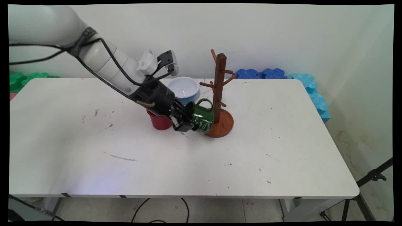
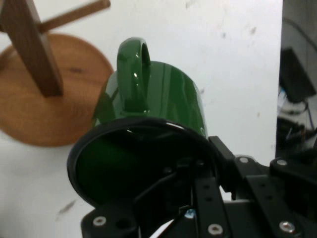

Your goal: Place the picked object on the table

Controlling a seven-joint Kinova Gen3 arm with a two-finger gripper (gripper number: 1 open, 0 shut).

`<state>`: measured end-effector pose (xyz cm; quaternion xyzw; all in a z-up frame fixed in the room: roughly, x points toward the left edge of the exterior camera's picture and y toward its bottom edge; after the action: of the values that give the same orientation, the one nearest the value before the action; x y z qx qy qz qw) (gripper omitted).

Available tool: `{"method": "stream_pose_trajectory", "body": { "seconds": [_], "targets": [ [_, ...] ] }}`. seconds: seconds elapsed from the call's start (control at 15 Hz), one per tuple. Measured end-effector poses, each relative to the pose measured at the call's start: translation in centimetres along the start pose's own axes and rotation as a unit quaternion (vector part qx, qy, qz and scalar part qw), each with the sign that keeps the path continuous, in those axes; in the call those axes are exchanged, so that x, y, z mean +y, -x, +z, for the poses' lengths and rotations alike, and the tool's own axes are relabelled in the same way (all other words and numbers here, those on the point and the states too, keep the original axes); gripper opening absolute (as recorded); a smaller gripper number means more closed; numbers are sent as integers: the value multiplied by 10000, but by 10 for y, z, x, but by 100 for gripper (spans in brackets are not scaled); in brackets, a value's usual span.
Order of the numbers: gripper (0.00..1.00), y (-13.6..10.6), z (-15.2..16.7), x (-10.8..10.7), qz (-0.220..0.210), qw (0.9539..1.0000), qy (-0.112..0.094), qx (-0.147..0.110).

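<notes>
My gripper [image 1: 185, 121] is shut on the rim of a glossy green mug [image 1: 202, 119], with one finger inside the mouth and one outside. The mug is tipped on its side with its handle upward and its mouth toward the hand. In the hand view the green mug [image 2: 163, 99] fills the centre above the gripper [image 2: 210, 161]. It hangs low beside the round base of a brown wooden mug tree [image 1: 220, 81]; I cannot tell whether the two touch. The hand view has the mug tree [image 2: 29, 49] at upper left. Its pegs are bare.
A red cup [image 1: 160, 121] stands just behind my hand on the white table [image 1: 188, 163]. A white bowl with a blue outside [image 1: 183, 88] sits further back. Blue foam tiles [image 1: 260, 73] and green ones [image 1: 25, 78] line the wall. A tripod leg [image 1: 370, 179] shows at lower right.
</notes>
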<state>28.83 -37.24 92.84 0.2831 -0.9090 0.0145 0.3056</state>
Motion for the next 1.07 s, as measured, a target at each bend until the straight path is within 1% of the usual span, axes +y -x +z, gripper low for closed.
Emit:
{"method": "stream_pose_trajectory", "body": {
  "seconds": [0.13,0.33,0.47,0.6,0.87,1.07],
  "targets": [
    [0,-1,-5,-2,140,9994,-55,-323],
    [0,-3,-8,-2,283,9973,-109,-666],
    [0,-5,-9,-2,392,9950,-149,-903],
    [0,-5,-9,0,485,9913,-191,-1206],
    [0,-3,-6,3,580,9811,-299,-1819],
    [0,-1,-2,5,615,9750,-352,-2106]
  ]
}}
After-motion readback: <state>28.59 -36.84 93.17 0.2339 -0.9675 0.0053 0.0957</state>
